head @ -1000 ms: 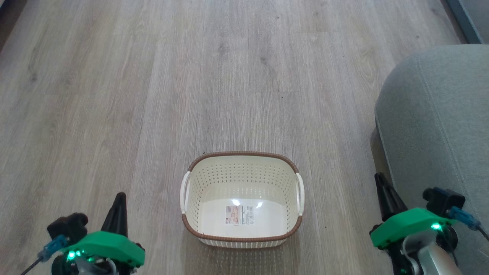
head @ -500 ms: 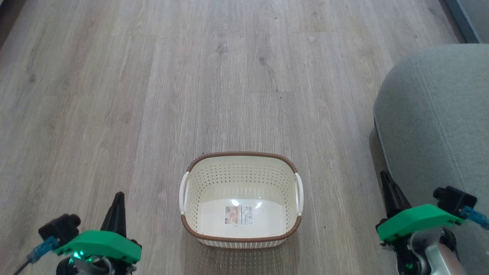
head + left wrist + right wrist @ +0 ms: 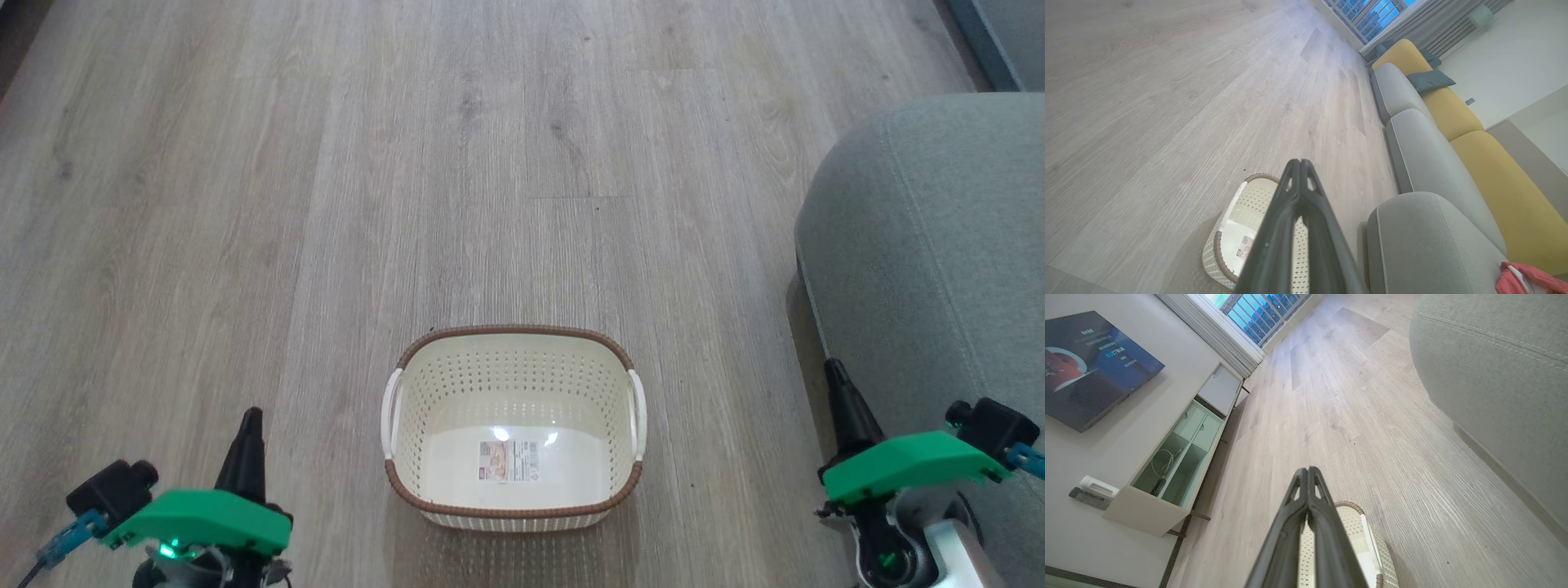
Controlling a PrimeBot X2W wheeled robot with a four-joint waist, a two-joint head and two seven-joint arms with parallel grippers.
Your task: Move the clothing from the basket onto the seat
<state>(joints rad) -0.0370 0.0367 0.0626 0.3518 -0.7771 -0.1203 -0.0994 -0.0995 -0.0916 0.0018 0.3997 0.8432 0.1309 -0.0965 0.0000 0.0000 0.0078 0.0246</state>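
I see the basket [image 3: 514, 377] cream-white, its walls dotted with perforations, its rim brown and woven-looking. At three o'clock the seat [image 3: 931, 245] is grey-green with pale stitching. The floor [image 3: 326, 204] is grey-brown wood grain. On my left wrist view, the clothing [image 3: 1506, 283] at five o'clock is bright red, the cushions [image 3: 1490, 183] yellow.

we see the basket [image 3: 514, 380] standing upright on the wooden floor [image 3: 326, 163], toward the floor's near edge, with a paper label [image 3: 510, 460] lying flat on its bottom. the grey-green seat [image 3: 939, 269] rises along the floor's right edge, apart from the basket. our left end effector [image 3: 247, 441] sits at the near left and our right end effector [image 3: 845, 400] at the near right, just beside the seat. each has its fingers pressed together into one dark point.
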